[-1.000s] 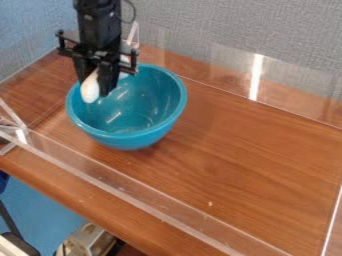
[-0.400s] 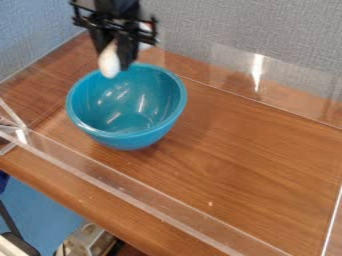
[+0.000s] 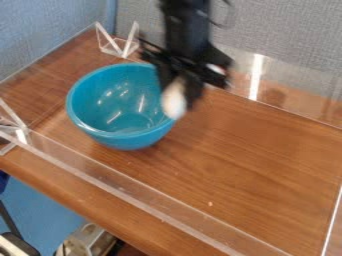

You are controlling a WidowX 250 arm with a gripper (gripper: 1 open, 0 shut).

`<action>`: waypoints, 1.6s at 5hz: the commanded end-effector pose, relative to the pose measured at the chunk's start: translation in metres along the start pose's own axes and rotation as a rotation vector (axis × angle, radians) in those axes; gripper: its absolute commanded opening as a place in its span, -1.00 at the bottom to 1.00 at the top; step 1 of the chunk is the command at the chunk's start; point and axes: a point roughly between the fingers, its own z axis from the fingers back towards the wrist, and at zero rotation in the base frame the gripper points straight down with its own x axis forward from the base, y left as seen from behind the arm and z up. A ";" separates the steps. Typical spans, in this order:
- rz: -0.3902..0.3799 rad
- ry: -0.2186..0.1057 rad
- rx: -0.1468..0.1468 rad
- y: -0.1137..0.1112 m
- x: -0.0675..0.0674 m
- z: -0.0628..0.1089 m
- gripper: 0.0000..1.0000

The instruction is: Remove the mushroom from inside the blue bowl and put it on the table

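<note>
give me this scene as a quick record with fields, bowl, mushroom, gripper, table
bowl: blue bowl, upright on the left part of the table, nothing visible inside
mushroom: pale stem of the mushroom held in the gripper, above the bowl's right rim
gripper: gripper pointing down, shut on the mushroom, motion-blurred
table: wooden table with clear low walls

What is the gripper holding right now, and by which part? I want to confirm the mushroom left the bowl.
The gripper holds the mushroom between its fingers, beside the blue bowl. The blur hides which part is pinched.

gripper point(image 3: 179, 92) gripping mushroom point(image 3: 174, 96) (blurred), beside blue bowl point(image 3: 122, 107)
</note>
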 end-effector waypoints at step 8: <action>-0.349 -0.056 -0.102 -0.089 -0.005 -0.079 -1.00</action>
